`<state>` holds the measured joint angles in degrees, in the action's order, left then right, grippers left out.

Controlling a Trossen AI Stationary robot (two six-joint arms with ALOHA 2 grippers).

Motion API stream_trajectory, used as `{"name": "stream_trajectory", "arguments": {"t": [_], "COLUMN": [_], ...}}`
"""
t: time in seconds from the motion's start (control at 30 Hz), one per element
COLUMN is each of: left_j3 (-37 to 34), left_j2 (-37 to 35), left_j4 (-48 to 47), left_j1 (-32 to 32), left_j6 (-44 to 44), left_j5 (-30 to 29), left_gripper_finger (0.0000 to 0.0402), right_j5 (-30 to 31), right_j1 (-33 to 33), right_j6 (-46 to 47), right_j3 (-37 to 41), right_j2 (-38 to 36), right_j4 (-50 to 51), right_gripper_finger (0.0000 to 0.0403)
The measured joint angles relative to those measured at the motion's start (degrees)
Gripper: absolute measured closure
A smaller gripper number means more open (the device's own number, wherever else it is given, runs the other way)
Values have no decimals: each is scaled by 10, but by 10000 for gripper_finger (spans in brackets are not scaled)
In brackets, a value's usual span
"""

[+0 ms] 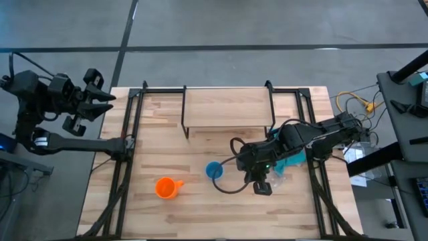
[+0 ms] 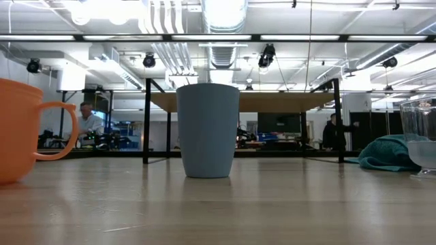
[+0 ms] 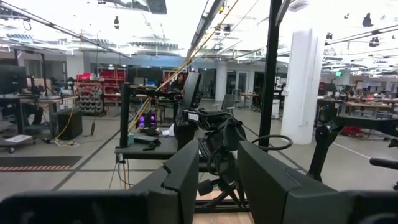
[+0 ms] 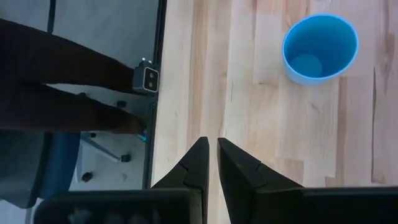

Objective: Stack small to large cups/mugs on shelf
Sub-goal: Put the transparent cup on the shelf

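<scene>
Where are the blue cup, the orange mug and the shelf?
blue cup (image 1: 213, 170), high view, its open mouth.
orange mug (image 1: 164, 187), high view, its open top.
shelf (image 1: 227, 107), high view, middle of its board.

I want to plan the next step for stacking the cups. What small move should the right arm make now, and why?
Probably open the right gripper and shift it toward the blue cup. Its fingers look nearly shut and hold nothing, pointing down at bare table beside that upright cup. The clear cup, the orange mug and the shelf are untouched. The left gripper waits off the table.

Right claw hovers beside blue cup, orange mug apart.
</scene>
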<state>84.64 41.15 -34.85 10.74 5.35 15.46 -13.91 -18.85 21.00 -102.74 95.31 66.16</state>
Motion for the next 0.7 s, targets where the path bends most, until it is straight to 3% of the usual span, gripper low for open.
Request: {"name": "stream_trajectory", "arguments": {"t": [0.47,0.7], "left_j3": [0,0], "left_j2": [-1,0], "left_j4": [0,0], "left_j1": [0,0], "left_j6": [0,0], "left_j5": [-1,-1], "left_gripper_finger": [302,302], "right_j5": [0,5], "right_j1": [0,0], "right_j6": [18,19], "right_j3": [0,0], "right_j2": [0,0], "right_j4": [-4,0], "right_gripper_finger": [369,310]}}
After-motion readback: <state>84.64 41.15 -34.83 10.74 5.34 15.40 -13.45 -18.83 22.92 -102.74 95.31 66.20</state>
